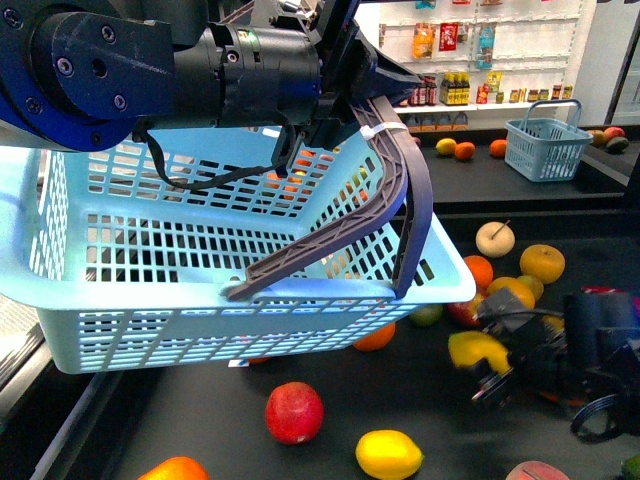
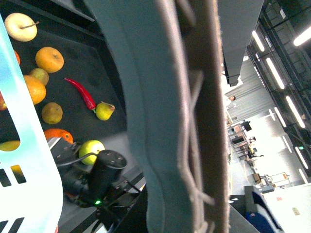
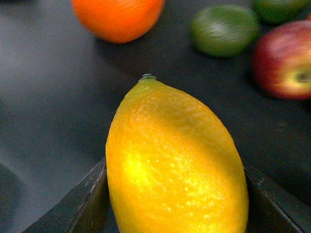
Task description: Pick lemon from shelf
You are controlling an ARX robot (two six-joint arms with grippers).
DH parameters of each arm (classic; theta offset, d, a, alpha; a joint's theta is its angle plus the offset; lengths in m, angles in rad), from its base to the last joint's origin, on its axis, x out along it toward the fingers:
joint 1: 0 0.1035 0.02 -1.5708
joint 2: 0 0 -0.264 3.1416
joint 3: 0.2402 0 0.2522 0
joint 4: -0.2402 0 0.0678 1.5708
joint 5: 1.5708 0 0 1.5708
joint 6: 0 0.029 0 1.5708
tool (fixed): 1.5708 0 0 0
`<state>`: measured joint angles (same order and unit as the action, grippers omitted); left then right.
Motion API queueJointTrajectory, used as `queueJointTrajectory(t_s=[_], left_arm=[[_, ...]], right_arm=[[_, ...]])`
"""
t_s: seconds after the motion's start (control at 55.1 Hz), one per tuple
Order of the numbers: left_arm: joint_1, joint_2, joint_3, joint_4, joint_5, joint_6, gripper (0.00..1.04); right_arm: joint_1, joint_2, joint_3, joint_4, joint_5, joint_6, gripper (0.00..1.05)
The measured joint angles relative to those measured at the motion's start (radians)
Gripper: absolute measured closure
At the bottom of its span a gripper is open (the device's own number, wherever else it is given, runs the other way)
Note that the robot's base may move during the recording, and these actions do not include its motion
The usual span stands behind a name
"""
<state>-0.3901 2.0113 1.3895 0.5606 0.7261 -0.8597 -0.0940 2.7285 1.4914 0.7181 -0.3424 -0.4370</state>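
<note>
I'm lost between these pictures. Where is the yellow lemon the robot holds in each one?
Front view: the bright yellow oval lemon sits lower right, in the right gripper.
Right wrist view: it fills most of the picture, between the gripper's fingers.
Left wrist view: not clearly seen; the pale blue plastic basket covers that spot.
Shared landmark: the round orange beyond the lemon's tip, in the front and right wrist views.

A grocery shop. Loose fruit (image 1: 294, 411) covers the black shelf (image 1: 190, 410). Bottle-stocked white wall shelves (image 1: 500, 62) stand at one o'clock.
</note>
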Motion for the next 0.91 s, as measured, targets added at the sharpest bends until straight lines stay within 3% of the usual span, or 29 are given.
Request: queueJointTrajectory(t_s=[0.2, 0.399, 0.653, 0.907], left_arm=[[0.0, 0.0, 0.0, 0.0, 0.0, 0.0, 0.98], [0.0, 0.0, 0.0, 0.0, 0.0, 0.0, 0.98], [-0.001, 0.0, 0.0, 0.0, -0.001, 0.0, 0.98], [-0.001, 0.0, 0.0, 0.0, 0.0, 0.0, 0.98]], right_arm=[[-0.089, -0.185, -0.145, 0.059, 0.017, 0.119, 0.4], [-0.117, -0.416, -0.28, 0.077, -0.017, 0.273, 0.4], [-0.043, -0.688, -0.378, 0.067, -0.102, 0.467, 0.4], [0.072, -0.745, -0.41, 0.023, -0.122, 0.6, 0.4]])
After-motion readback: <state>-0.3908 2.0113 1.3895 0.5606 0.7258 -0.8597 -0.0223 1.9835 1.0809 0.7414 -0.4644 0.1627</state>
